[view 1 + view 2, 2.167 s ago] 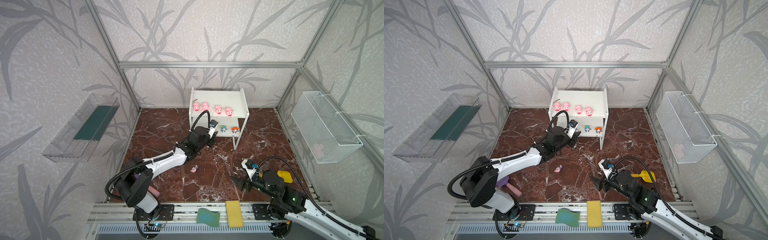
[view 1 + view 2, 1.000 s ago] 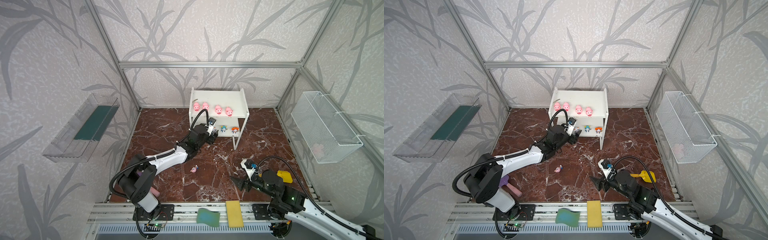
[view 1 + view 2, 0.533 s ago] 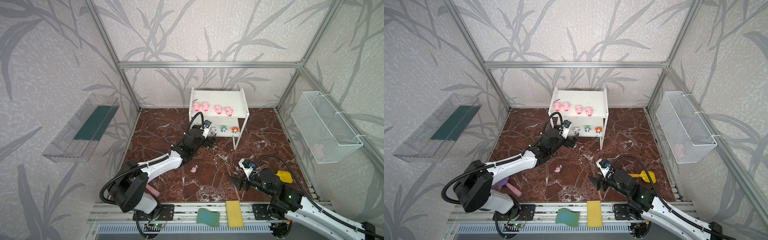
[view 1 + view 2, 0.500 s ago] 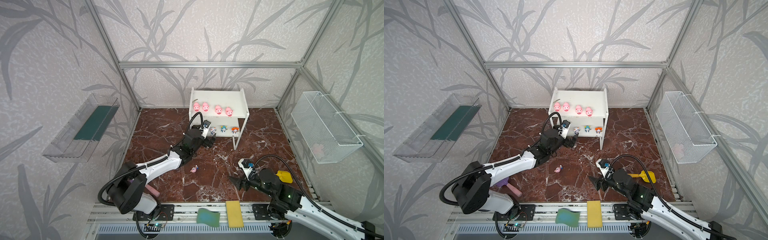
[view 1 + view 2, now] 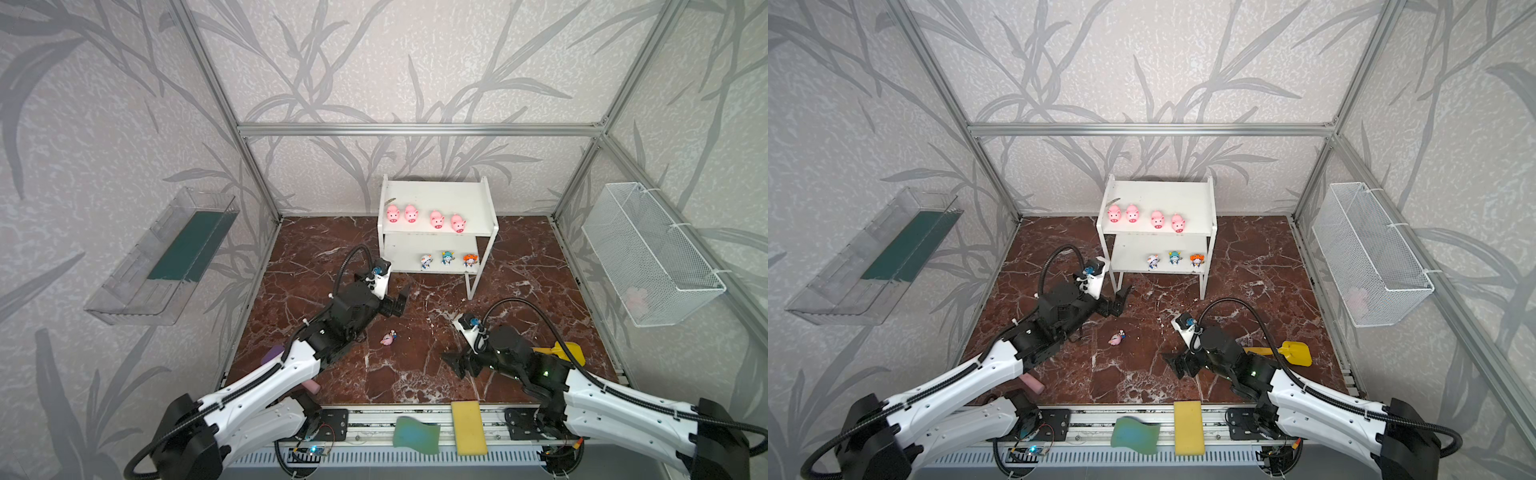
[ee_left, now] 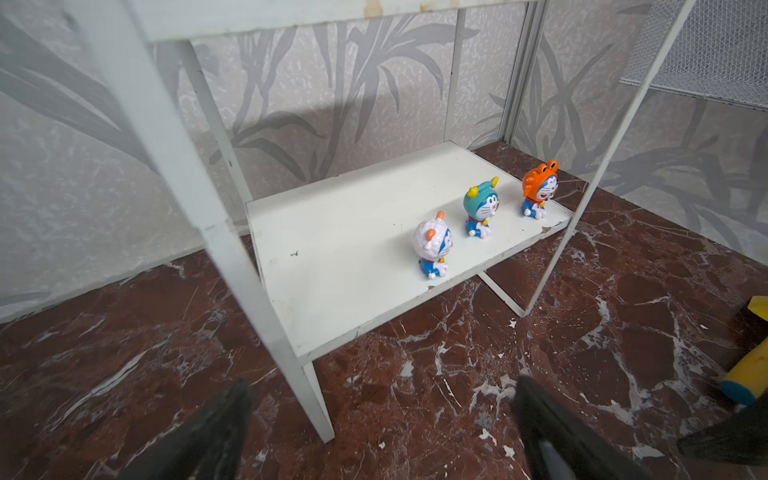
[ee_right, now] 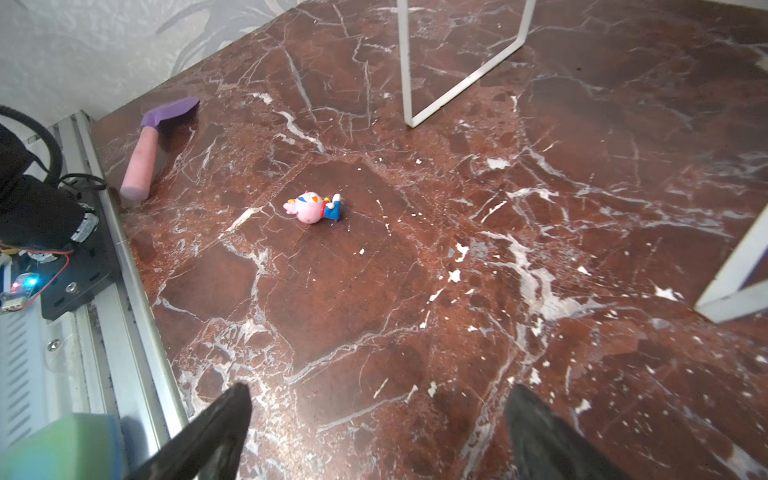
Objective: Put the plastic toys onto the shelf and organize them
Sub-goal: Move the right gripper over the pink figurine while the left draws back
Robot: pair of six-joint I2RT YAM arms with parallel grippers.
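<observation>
The shelf stands at the rear of the tabletop, near the back wall. Four pigs stand in a row along the front edge of its upper board, snouts forward. On the lower board, three figurines stand upright in a row near the front edge: the white figurine, the teal figurine and the orange figurine. In both top views they occupy the right part of that board. The pink figurine lies on its side on the bare tabletop, in front of the shelf and well apart from it, between the two hands. The left hand hovers in front of the shelf's left front leg, jaws spread wide and holding nothing. In the left wrist view its fingers flank that leg. The right hand sits low over the tabletop near the front, jaws likewise spread wide and empty, pointing toward the pink figurine. A yellow shovel lies beside the right arm.
</observation>
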